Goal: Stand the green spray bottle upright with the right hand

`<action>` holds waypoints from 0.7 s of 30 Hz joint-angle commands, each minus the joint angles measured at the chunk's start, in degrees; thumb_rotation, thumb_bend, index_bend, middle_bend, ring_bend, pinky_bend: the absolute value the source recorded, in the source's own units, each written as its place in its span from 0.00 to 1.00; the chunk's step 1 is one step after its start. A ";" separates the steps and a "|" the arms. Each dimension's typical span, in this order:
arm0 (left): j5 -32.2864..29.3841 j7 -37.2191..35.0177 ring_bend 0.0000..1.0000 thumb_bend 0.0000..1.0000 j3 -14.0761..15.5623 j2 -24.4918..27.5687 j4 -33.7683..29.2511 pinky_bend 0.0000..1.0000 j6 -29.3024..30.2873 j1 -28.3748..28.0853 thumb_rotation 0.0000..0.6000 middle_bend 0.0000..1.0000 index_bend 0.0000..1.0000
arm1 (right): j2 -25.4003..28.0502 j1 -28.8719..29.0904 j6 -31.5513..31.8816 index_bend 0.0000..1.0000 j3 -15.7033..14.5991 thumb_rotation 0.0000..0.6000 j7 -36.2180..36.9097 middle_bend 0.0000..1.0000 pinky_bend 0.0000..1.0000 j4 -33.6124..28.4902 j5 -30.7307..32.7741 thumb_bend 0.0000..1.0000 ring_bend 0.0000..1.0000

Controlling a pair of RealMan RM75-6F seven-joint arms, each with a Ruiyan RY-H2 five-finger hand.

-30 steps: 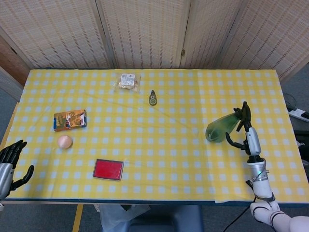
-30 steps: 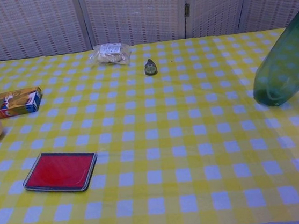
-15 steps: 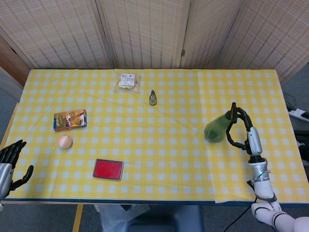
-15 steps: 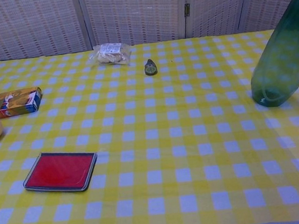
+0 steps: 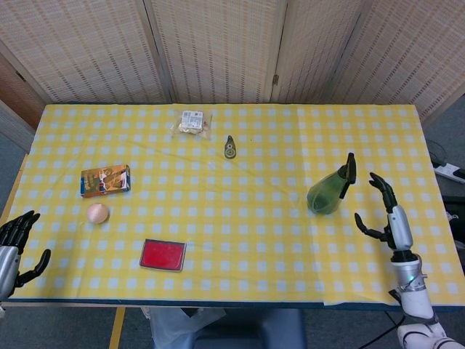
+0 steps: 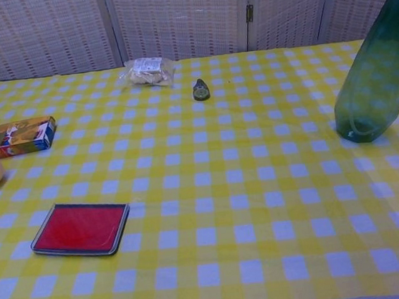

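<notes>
Released since half a second ago, the green spray bottle (image 5: 330, 190) stands upright on the surface (image 5: 247, 240), just to the left of the right hand (image 5: 385, 211), which has drawn back with fingers spread and empty. Far to that hand's left, the left hand (image 5: 16, 243) hovers open above the surface edge. No writing on the bottle is legible.

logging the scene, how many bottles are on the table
1: the green spray bottle stands upright on the table's right side, just left of the open right hand, which is not touching it. Nothing seems hidden.
</notes>
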 commanded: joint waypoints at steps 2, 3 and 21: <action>-0.08 0.23 0.10 0.42 -0.02 -0.11 0.04 0.13 -0.22 -0.12 0.09 0.09 0.00 | 5.21 -3.32 3.80 0.00 -1.72 1.00 -9.51 0.08 0.00 -5.39 -1.86 0.41 0.11; -0.08 0.31 0.10 0.42 -0.02 -0.14 0.02 0.13 -0.26 -0.16 0.09 0.09 0.00 | 5.57 -3.40 4.01 0.00 -1.41 1.00 -10.39 0.07 0.00 -5.84 -1.70 0.41 0.11; -0.25 2.76 0.10 0.42 0.18 -0.43 -0.47 0.12 -0.45 -0.12 0.08 0.09 0.00 | 25.14 -9.13 -7.68 0.00 -7.08 1.00 -61.97 0.00 0.00 -37.81 7.92 0.41 0.00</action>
